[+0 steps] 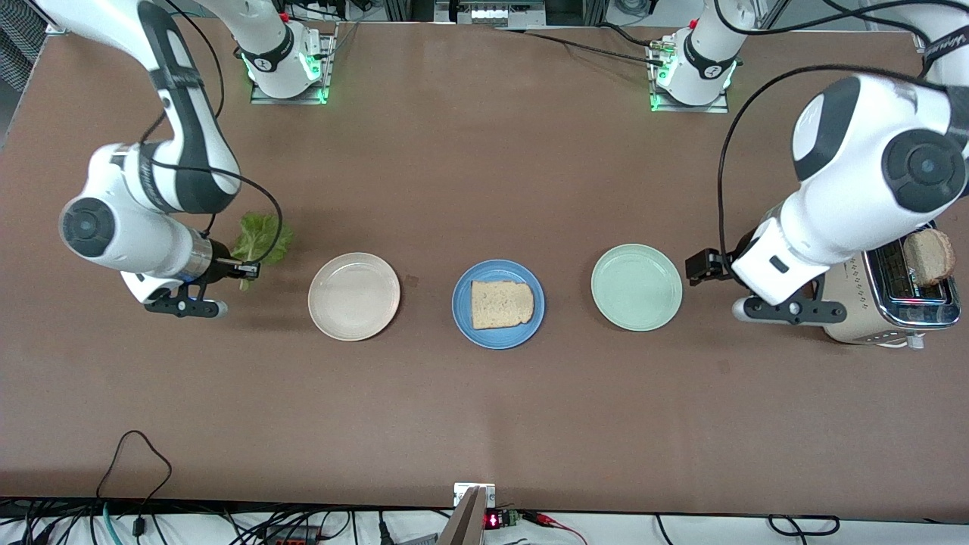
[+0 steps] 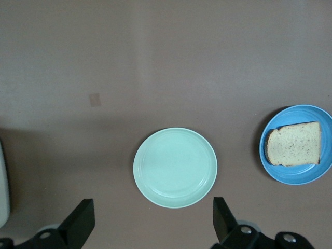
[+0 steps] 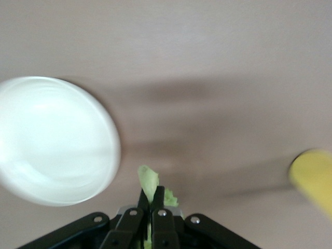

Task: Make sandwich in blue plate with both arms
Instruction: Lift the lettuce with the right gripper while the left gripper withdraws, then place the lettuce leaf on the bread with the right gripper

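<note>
Holding the lettuce leaf (image 1: 261,241) pinched tight in my right gripper (image 1: 246,268), I am working the second layer of the sandwich: the leaf is hanging off the table, up in the air beside the beige plate (image 1: 353,296) at the right arm's end. One bread slice (image 1: 502,303) is already lying flat in the blue plate (image 1: 497,304). Next I am needing to carry the leaf over the beige plate to the blue one and let it down square on that slice. My left gripper (image 1: 704,266) is waiting, fingers spread wide and empty, between the green plate (image 1: 637,287) and the toaster (image 1: 889,291), where the second slice (image 1: 930,256) is standing in a slot.
</note>
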Controlling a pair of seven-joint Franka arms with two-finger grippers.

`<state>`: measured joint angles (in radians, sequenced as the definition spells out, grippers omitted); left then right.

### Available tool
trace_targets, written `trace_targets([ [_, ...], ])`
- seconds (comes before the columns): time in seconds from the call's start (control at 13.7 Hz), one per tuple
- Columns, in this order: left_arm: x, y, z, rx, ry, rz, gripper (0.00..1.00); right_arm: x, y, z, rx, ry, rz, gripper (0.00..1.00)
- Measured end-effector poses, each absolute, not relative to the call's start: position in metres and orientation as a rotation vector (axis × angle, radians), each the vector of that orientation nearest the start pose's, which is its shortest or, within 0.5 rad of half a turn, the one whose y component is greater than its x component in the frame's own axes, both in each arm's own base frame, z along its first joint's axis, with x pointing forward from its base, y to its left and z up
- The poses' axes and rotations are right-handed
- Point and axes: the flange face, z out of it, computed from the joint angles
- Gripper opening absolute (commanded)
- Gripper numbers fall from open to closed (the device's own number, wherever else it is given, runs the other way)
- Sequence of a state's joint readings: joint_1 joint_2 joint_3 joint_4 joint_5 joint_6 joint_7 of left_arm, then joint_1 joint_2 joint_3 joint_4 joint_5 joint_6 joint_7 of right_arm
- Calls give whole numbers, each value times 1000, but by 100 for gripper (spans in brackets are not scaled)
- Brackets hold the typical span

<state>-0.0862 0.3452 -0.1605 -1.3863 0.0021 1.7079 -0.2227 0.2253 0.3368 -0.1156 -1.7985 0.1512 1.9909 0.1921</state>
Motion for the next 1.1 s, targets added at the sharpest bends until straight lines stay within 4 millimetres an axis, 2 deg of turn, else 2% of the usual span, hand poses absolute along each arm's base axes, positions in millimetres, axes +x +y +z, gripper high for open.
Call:
trace_targets([
  [0.07,639,-145,528,-3184,24,55,100,619,98,365,-3033,297,232,0],
  [0.22,627,-146,554,-3181,23,34,100,616,146,371,-3013,456,234,0],
  [0.44,614,-144,575,-3176,-20,28,100,611,229,358,-2927,729,250,0],
  [0.59,610,-140,577,-3166,-40,65,100,610,282,339,-2870,891,241,0],
  [0.66,611,-134,576,-3163,-55,74,100,612,302,329,-2833,974,230,0],
  [0.88,618,-97,573,-3158,-140,83,100,620,343,304,-2694,1189,213,0],
  [1.1,623,-63,568,-3162,-110,80,100,625,378,281,-2526,1362,213,0],
])
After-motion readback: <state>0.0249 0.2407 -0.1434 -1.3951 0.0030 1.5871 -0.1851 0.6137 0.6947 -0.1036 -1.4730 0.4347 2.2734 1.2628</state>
